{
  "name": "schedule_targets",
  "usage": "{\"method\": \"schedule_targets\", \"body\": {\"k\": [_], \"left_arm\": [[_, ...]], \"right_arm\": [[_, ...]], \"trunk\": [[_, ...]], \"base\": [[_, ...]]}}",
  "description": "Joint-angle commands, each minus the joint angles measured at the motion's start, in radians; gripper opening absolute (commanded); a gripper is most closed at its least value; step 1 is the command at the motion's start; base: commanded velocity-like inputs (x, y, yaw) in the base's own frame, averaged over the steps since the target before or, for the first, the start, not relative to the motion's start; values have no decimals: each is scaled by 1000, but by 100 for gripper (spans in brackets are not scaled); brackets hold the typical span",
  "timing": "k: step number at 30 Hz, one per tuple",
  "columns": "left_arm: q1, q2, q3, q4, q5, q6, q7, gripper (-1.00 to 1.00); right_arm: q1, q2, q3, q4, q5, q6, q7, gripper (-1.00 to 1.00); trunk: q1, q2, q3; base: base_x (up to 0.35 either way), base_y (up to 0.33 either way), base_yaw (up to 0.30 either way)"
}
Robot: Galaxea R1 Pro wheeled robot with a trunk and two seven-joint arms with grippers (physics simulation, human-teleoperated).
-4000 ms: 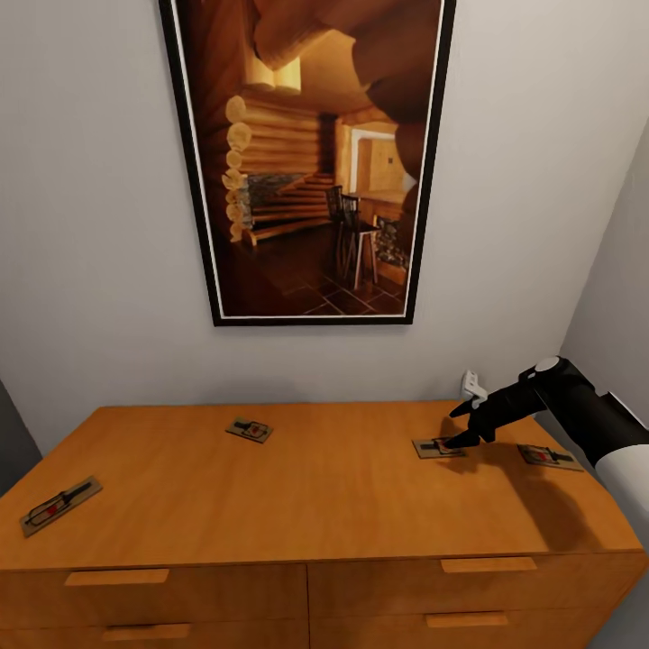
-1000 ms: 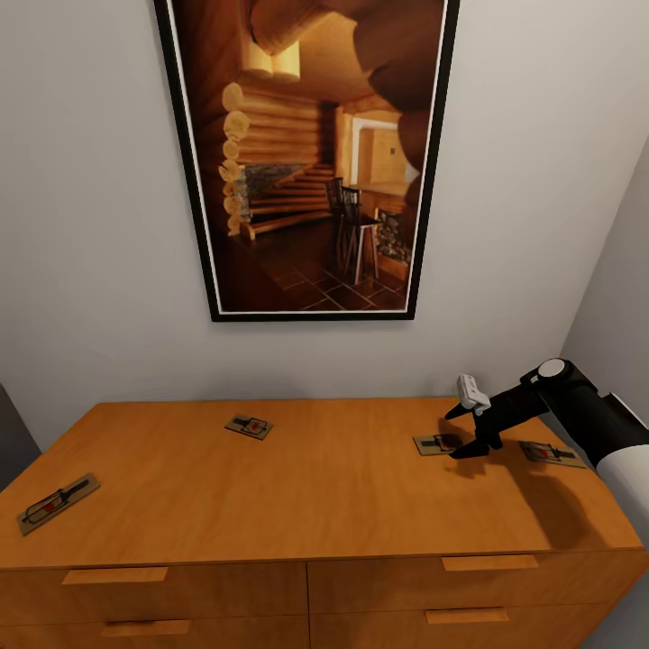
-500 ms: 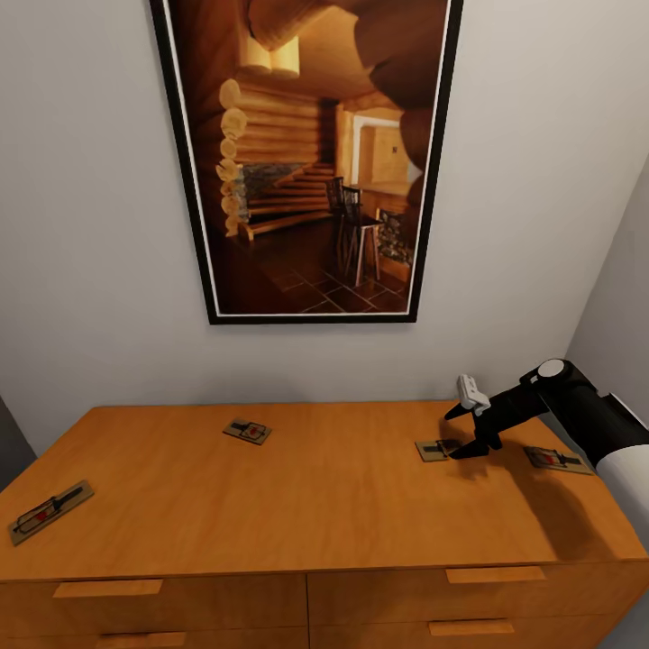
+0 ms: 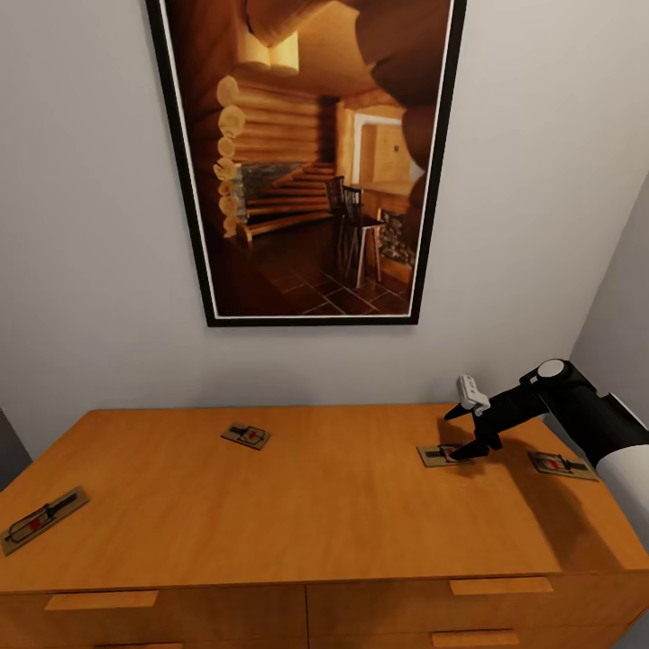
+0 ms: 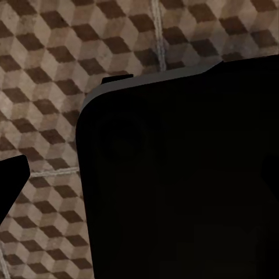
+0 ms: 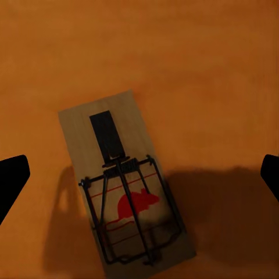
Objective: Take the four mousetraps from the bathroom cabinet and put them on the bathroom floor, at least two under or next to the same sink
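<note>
Mousetrap (image 6: 123, 187) beneath open right gripper (image 4: 463, 428)

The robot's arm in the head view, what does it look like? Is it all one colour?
No. The right arm has a rounded white outer section, then a matte black forearm with a pale round cap at its joint. The right gripper has slim black fingers, with a small white ribbed block mounted on top. No cables or markings show.

four mousetraps (image 4: 246, 435), one cabinet (image 4: 315, 514), one picture (image 4: 311, 153)

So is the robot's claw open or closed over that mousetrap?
Open. The right end effector has its fingertips spread wide at both sides of the mousetrap, which lies flat on the cabinet, ungrasped.
</note>
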Motion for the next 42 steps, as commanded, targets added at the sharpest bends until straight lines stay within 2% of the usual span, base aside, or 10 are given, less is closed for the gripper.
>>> {"method": "schedule_targets", "body": {"k": [1, 42], "left_arm": [[-2, -1, -8, 4, 0, -7, 6, 100], [-2, -1, -8, 4, 0, -7, 6, 100]], "right_arm": [[-1, -1, 2, -1, 2, 11, 3, 100], [-1, -1, 2, 16, 2, 10, 3, 100]], "trunk": [[0, -1, -1], [0, -1, -38]], "base": [[1, 0, 0], [0, 0, 0]]}}
